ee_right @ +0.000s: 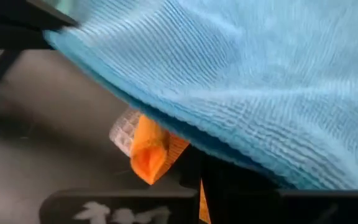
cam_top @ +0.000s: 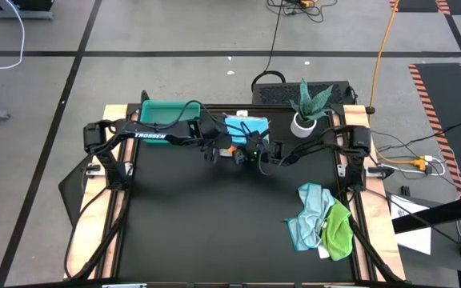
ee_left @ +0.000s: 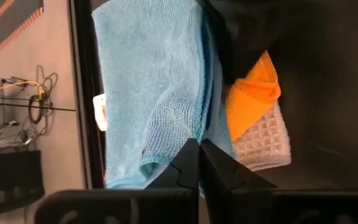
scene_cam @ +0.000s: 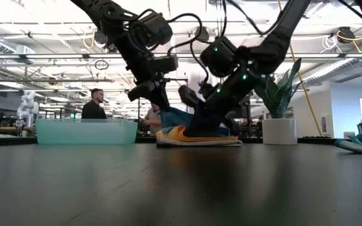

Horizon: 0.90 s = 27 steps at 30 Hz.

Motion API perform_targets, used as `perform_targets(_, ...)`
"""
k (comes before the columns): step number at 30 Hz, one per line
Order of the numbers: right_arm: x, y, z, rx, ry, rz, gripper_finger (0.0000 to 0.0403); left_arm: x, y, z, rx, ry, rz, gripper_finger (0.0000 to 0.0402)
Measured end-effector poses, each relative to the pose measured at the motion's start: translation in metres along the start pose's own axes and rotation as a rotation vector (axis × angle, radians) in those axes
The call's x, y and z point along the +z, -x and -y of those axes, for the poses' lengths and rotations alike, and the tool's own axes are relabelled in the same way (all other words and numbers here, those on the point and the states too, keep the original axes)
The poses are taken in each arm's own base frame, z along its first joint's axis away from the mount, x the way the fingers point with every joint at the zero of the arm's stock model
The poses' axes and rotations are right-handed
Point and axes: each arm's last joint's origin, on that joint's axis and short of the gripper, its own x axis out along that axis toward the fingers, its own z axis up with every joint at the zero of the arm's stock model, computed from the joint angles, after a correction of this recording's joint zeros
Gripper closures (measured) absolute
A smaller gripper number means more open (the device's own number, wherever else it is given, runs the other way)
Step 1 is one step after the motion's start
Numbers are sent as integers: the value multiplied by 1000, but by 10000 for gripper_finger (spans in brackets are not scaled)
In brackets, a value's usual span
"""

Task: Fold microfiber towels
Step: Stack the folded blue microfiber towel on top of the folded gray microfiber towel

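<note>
Stacking step: left gripper (ee_left: 199, 163) pinched shut on bright blue towel (ee_left: 157, 87) atop orange towel (ee_left: 253, 102); right gripper also shut. Next: release, fetch pale blue towel (cam_top: 310, 210).

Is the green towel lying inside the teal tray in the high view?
No: the green towel lies crumpled on the table near the right edge, beside a pale blue towel, far from the teal tray.

Bright blue towel (ee_left: 160, 81): fine ribbed weave, uniform colour. Orange towel (ee_left: 253, 102) beneath it: solid, saturated. White-grey towel (ee_left: 263, 140) at bottom: waffle-grid pattern. Pale blue towel (cam_top: 309, 210) and green towel (cam_top: 338, 228): plain, no pattern visible. Tray (cam_top: 166, 112): teal, translucent in low view. My table surface (cam_top: 206, 224): matte black. Plant pot (cam_top: 302, 124): white; leaves green.
</note>
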Motion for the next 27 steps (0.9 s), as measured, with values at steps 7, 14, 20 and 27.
perform_targets(7,-4,-14,-7,100,-38,-2,403,-1,0,1,-19,14,-5,398)
perform_targets(14,14,-13,-29,195,36,39,403,-1,0,2,-41,12,-2,398)
perform_targets(20,17,-13,-36,225,109,40,403,-3,0,3,-49,14,-13,390)
perform_targets(27,14,-11,-36,257,116,-20,403,-8,2,8,-36,70,-111,396)
